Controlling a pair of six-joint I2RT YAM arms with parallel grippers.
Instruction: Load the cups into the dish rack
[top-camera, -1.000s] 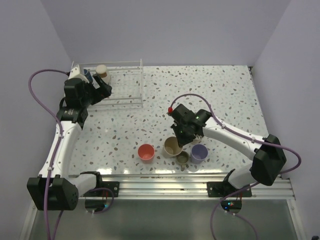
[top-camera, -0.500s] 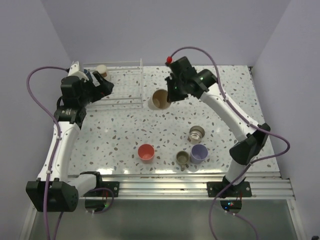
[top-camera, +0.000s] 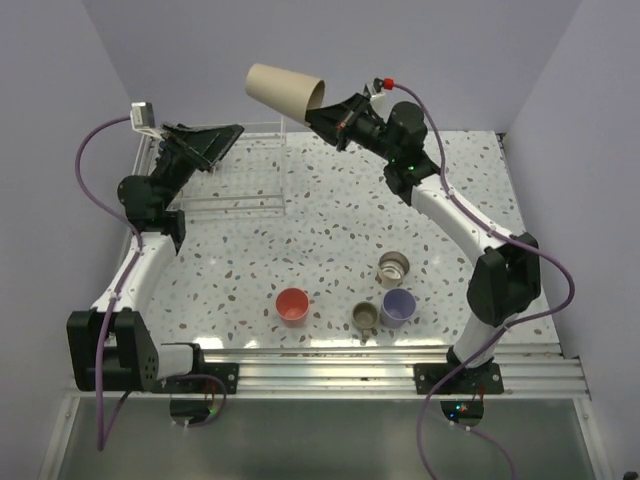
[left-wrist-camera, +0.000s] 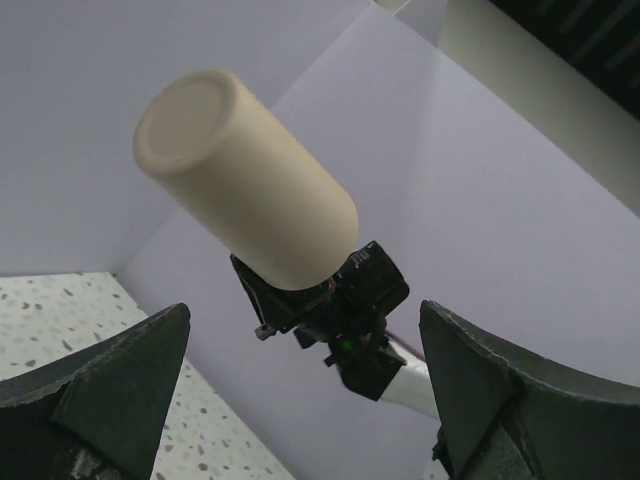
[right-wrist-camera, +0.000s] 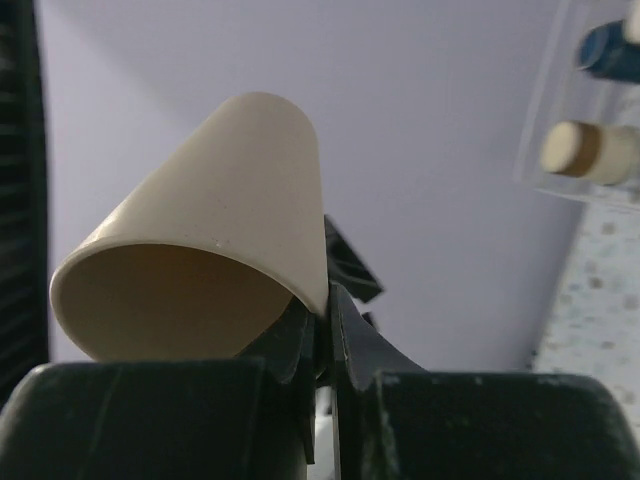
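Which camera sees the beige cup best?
Left wrist: the whole beige cup shows big, bottom towards us. Top external shows it small; right wrist shows its open mouth, rim pinched by the right gripper.

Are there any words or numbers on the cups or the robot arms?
No words, numbers or signs can be read anywhere.
The beige cup, pinched by the right tool, is plain.
So are the red cup, the lavender cup and the dish rack.
The arms show no readable label.

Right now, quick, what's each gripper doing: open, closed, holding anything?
Left gripper: open, holding nothing.
Right gripper: closed on the rim of the beige cup, held up in the air.
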